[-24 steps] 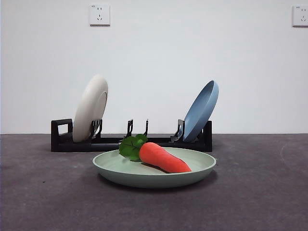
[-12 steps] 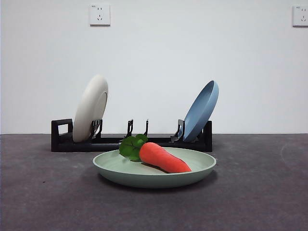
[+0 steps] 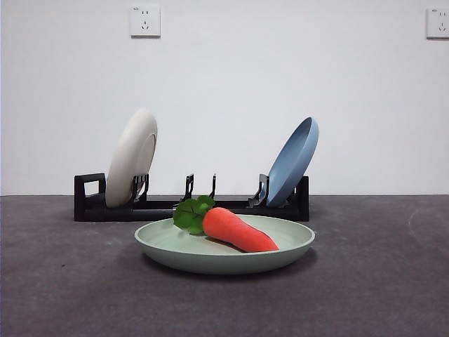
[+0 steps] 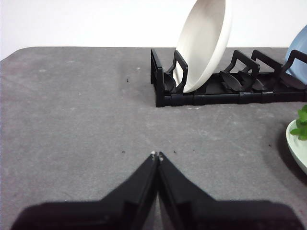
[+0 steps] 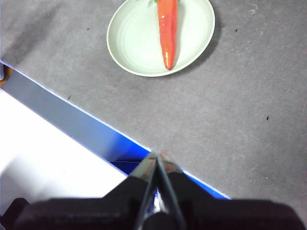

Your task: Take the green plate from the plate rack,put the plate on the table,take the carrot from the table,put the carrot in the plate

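Nothing has shifted over the last second: the carrot (image 3: 238,229) lies in the green plate (image 3: 224,254) on the table (image 3: 63,281), before the plate rack (image 3: 90,196), so the task looks complete. Left fingers (image 4: 157,155) and right fingers (image 5: 157,155) are closed and empty, well clear, the table edge beneath the right.

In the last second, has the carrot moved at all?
No. The carrot lies in the same spot on the green plate, its leaves level with the plate rack behind.
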{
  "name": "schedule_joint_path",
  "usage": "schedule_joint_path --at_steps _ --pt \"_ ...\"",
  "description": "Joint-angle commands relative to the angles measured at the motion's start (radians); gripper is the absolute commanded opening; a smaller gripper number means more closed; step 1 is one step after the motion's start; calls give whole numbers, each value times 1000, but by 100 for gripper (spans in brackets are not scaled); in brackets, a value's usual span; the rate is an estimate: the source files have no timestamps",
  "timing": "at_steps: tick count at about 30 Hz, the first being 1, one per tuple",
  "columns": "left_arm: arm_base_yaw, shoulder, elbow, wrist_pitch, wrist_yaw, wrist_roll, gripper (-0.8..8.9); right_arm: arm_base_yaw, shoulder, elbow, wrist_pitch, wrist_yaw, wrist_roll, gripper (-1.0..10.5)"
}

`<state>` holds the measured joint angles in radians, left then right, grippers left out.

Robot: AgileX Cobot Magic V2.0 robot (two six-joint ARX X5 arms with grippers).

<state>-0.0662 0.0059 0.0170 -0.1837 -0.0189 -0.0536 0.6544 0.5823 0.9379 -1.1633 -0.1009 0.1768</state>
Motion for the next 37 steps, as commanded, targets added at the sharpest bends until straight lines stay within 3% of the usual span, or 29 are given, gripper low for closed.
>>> schedule_joint_path --at_steps 1,20,22,25,29,33,37 --pt "3 -4 -13 8 -4 -15 -3 2 0 0 3 3 9 1" --pt "3 -4 -13 8 -4 -15 -3 -11 -15 0 2 4 6 1" --pt "3 -4 -13 8 -4 -15 -3 -30 -29 0 6 6 -24 1" --pt "3 -4 -13 8 -4 -15 -3 -102 -52 -2 45 6 -71 1" --pt "3 -4 -13 7 -4 -15 -3 -251 -131 -46 216 -7 -155 1" --pt "3 -4 -13 7 -4 -15 -3 -381 -255 -169 396 -5 -179 1" --pt "3 -4 -13 7 -4 -15 -3 -449 -383 -354 571 -1 -179 1"
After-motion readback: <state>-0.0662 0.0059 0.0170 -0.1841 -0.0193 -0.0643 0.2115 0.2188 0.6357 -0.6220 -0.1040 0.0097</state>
